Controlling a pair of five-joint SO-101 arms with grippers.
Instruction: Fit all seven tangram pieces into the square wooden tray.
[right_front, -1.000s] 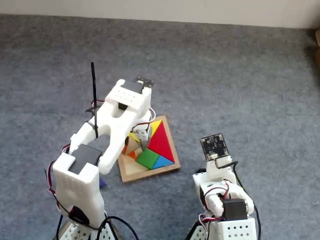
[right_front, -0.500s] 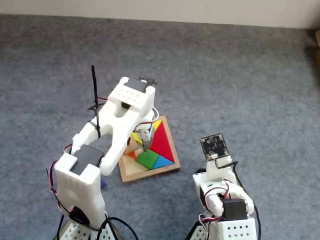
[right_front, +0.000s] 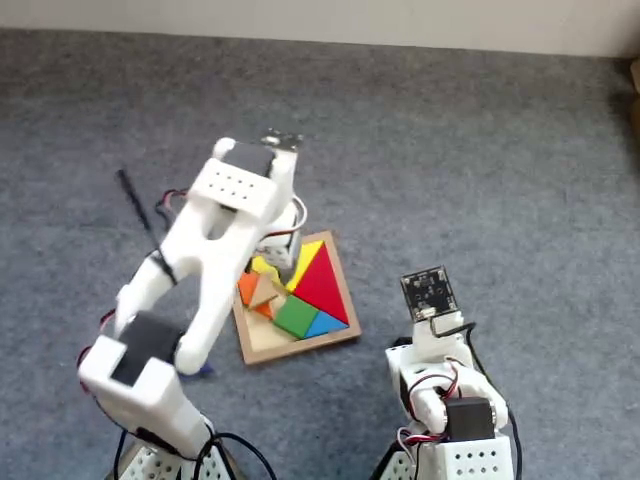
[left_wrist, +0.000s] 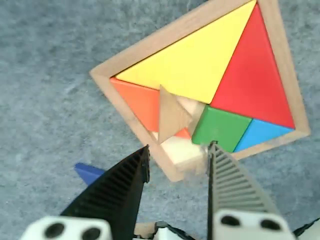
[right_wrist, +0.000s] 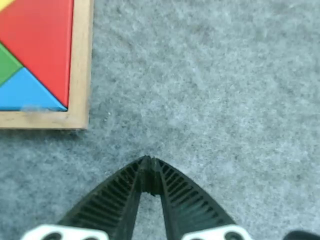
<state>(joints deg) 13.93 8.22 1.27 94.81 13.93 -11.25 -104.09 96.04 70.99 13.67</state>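
Observation:
The square wooden tray (right_front: 300, 346) lies on the carpet and holds a yellow triangle (left_wrist: 195, 62), a red triangle (left_wrist: 250, 80), a green square (left_wrist: 220, 127), a blue triangle (left_wrist: 260, 135) and an orange piece (left_wrist: 142, 100). A bare-wood triangle (left_wrist: 172, 117) rests tilted, partly on the orange piece, beside a bare patch of tray floor. My left gripper (left_wrist: 178, 149) hangs open above that corner with nothing in it. A dark blue piece (left_wrist: 90, 172) lies on the carpet outside the tray. My right gripper (right_wrist: 150, 175) is shut over bare carpet, apart from the tray's corner (right_wrist: 80, 60).
Grey carpet surrounds the tray on all sides. The left arm (right_front: 220, 230) leans over the tray's left half in the high view. The right arm (right_front: 445, 400) sits folded near the front edge, right of the tray.
The left arm has lifted off the tray. The bare-wood triangle stays in the tray. The right arm has not moved.

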